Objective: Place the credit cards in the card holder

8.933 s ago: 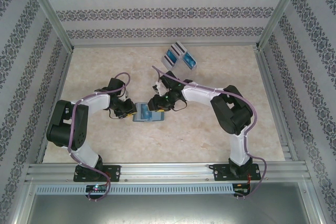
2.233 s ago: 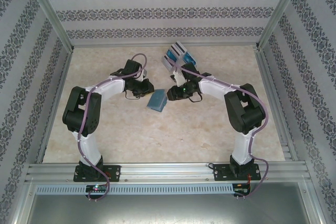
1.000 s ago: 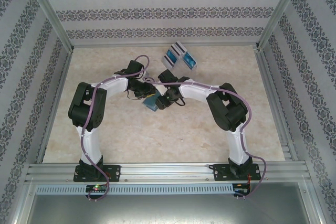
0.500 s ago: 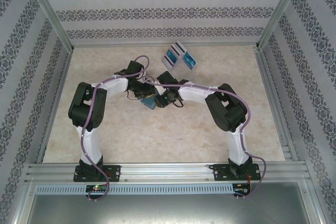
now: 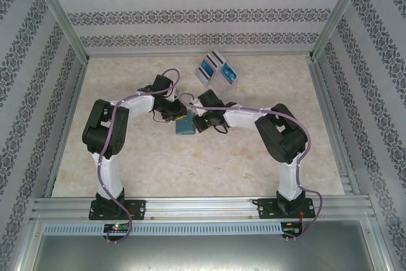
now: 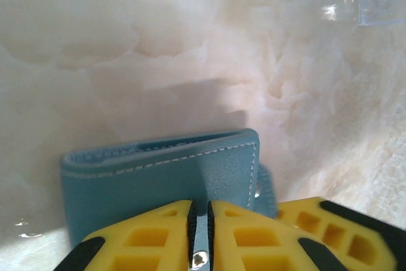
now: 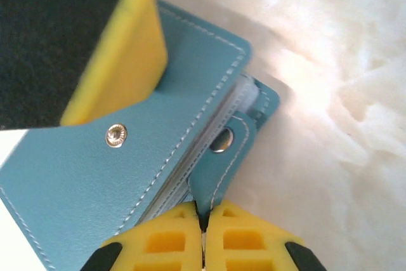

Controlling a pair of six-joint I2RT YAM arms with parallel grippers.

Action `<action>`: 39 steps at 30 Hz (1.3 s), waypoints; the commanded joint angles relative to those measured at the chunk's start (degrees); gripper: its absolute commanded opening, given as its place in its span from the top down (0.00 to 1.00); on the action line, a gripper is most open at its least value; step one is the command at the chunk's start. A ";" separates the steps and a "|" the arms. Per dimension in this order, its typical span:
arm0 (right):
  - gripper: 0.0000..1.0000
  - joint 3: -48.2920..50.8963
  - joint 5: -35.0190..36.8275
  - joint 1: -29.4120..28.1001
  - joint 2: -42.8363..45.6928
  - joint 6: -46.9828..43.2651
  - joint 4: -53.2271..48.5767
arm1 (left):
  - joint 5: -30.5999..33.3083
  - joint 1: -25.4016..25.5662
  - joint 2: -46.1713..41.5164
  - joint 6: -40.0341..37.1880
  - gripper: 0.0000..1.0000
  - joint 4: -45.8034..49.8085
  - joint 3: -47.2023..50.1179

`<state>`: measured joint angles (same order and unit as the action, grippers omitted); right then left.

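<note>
Right gripper [image 7: 203,219] has just pinched shut on the card holder's [image 5: 184,126] snap tab [image 7: 223,157]

At mid-table both arms meet on the teal case. The left gripper [image 6: 201,223] is clamped narrow on one cover. The right jaws, apart a second ago, now grip the strap, so the flap can probably be pulled open next. Pale sleeves show between the covers, but I cannot tell whether any holds a card. The credit cards [image 5: 212,66] lie loose near the far edge, close together

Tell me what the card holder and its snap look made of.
Card holder: looks like teal faux or real leather, matte grain, pale stitched edges. Snap: shiny silvery stud, likely metal.
</note>
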<state>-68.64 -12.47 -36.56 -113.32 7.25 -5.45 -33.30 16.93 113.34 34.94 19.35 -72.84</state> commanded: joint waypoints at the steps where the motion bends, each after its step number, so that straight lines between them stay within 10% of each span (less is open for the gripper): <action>1: 0.96 1.83 -5.80 2.61 3.01 4.17 6.38 | 0.78 -1.14 -0.30 0.55 0.83 -1.19 1.96; 10: 0.97 4.35 -14.10 6.39 1.75 17.19 16.17 | -0.28 -1.16 0.50 2.24 0.83 -4.84 4.60; 19: 0.55 5.14 -23.38 7.99 1.34 10.38 12.94 | -0.22 -1.12 1.24 1.20 0.83 -2.95 1.21; 39: 0.54 -19.31 -26.60 10.93 -11.35 0.85 -17.27 | -0.64 -0.60 3.29 1.22 0.83 -3.80 1.31</action>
<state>-86.59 -36.53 -24.99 -122.13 10.61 -16.53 -35.59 16.40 114.61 36.45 14.37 -72.03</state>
